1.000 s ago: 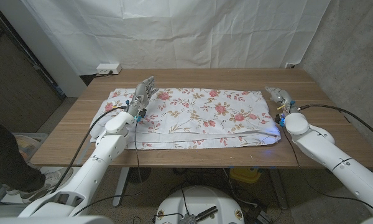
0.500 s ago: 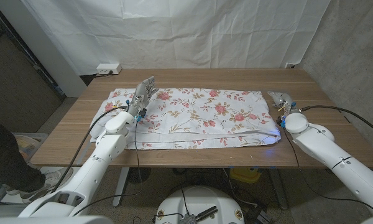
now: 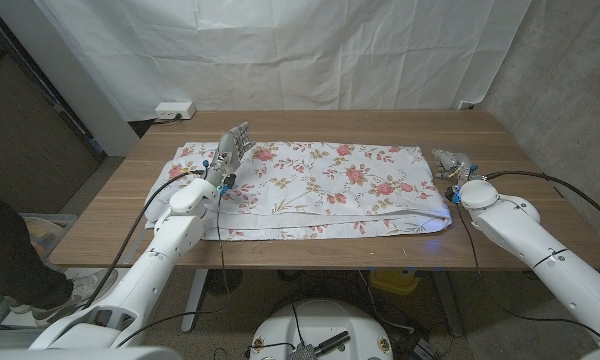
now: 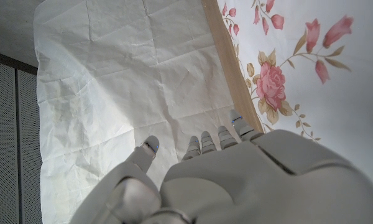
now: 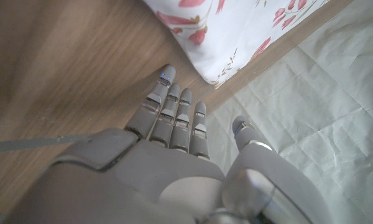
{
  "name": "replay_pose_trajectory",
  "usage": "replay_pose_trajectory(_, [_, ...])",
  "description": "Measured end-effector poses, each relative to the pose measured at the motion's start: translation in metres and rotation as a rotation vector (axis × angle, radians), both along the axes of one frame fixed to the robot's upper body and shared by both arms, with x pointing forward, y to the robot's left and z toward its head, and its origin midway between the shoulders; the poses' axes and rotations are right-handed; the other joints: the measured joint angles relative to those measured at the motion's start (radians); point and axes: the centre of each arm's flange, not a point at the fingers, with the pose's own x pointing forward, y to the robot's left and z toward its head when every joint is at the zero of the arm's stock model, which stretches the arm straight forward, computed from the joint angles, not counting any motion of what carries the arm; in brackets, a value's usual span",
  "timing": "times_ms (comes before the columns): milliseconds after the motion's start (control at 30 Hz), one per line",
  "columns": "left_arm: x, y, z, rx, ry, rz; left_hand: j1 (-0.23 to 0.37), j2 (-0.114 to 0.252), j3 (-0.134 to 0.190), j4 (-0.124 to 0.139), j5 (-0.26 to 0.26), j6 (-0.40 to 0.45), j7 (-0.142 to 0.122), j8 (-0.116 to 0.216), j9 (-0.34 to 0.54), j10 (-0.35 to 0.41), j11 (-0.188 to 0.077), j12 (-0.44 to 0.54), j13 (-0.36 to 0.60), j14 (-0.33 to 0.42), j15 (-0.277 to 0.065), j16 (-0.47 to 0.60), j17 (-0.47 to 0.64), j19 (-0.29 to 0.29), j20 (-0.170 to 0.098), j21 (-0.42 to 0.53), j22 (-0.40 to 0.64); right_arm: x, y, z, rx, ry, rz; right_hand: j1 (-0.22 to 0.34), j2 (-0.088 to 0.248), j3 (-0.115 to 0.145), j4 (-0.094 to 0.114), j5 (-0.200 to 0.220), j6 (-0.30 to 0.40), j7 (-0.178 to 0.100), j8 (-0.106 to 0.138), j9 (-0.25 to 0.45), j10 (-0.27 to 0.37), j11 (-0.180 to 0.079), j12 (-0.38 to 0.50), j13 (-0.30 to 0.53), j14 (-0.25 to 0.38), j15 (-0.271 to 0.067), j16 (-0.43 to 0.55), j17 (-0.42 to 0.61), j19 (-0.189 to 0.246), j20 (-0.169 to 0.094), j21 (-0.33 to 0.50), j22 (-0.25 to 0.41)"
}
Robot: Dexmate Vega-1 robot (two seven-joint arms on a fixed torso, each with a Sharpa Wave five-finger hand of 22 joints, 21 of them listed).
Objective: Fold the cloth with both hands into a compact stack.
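The floral cloth [image 3: 310,190] lies spread across the tabletop [image 3: 500,135]. Over the last second the right robot hand [image 3: 451,161], empty with fingers partly curled, has edged toward the cloth's 3 o'clock edge, probably nearing a grasp. The left robot hand [image 3: 234,146] stays over its 9 o'clock end, fingers extended, holding nothing.

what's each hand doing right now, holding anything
Left hand: open, fingers extended over the cloth, holding nothing.
Right hand: part open, fingers partly curled, beside the cloth's edge, holding nothing.
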Motion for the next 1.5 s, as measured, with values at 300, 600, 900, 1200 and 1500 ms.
replay_pose_trajectory(300, [0.0004,-0.0005,0.0001,0.0,0.001,0.0,0.0,0.0,0.0,0.0,0.0,0.0,0.0,0.0,0.0,0.0,0.0,-0.006,0.0,0.0,0.0,-0.005,0.0,0.0,0.0,0.0,0.0,0.0018,-0.0005,0.0014,0.031,0.037,0.043,0.008,-0.008,0.007,0.007,0.0,0.033,0.018,0.0,0.0,0.072,0.01,0.015,0.0,0.108,0.0,0.035,0.006,0.094,0.006,0.04,0.006])
replay_pose_trajectory(600, [0.0013,-0.0013,0.0005,0.0,0.004,-0.002,0.0,0.0,0.0,0.0,0.0,0.0,0.0,0.0,0.0,0.0,0.0,-0.006,0.0,0.0,0.0,-0.005,0.0,0.0,0.0,0.0,0.0,0.0031,0.0013,-0.0032,0.07,0.089,0.098,0.076,-0.039,0.0,-0.056,-0.004,0.066,0.027,-0.005,0.005,0.176,0.006,0.041,0.01,0.305,-0.053,0.12,0.048,0.26,-0.025,0.141,0.041])
replay_pose_trajectory(900, [0.002,-0.002,-0.0004,0.0,0.009,-0.003,0.0,0.0,0.0,0.0,0.0,0.0,0.0,0.0,0.0,0.0,0.0,-0.006,0.0,0.0,0.0,-0.005,0.0,0.0,0.0,-0.004,0.0,0.0018,-0.0012,-0.0031,0.098,0.1,0.127,0.14,-0.037,-0.065,-0.084,-0.008,0.155,0.042,-0.005,0.026,0.371,-0.008,0.198,0.086,0.59,-0.137,0.312,0.225,0.377,-0.092,0.355,0.193])
replay_pose_trajectory(1200, [0.0025,-0.0025,-0.0011,0.0,0.013,-0.004,-0.01,0.004,0.0,0.0,0.0,0.0,0.0,0.0,0.0,0.0,0.0,-0.006,0.0,0.0,0.0,-0.005,0.0,0.005,-0.005,-0.004,0.0,0.0028,-0.0025,-0.0036,0.148,0.104,0.188,0.159,-0.056,-0.106,-0.086,-0.007,0.276,0.048,0.04,0.058,0.494,-0.04,0.347,0.173,0.726,-0.192,0.422,0.373,0.445,-0.131,0.509,0.301])
replay_pose_trajectory(1500, [0.0022,-0.003,-0.0024,-0.001,0.015,-0.003,-0.009,0.003,0.0,0.0,0.0,0.0,0.0,0.0,0.0,0.0,0.0,-0.006,0.0,0.0,0.0,-0.005,0.0,0.005,-0.005,-0.004,0.0,0.0055,-0.0059,-0.0011,0.179,0.136,0.279,0.215,-0.098,-0.116,-0.108,-0.007,0.211,0.048,0.017,0.07,0.42,-0.026,0.351,0.193,0.69,-0.19,0.412,0.401,0.429,-0.135,0.515,0.262])
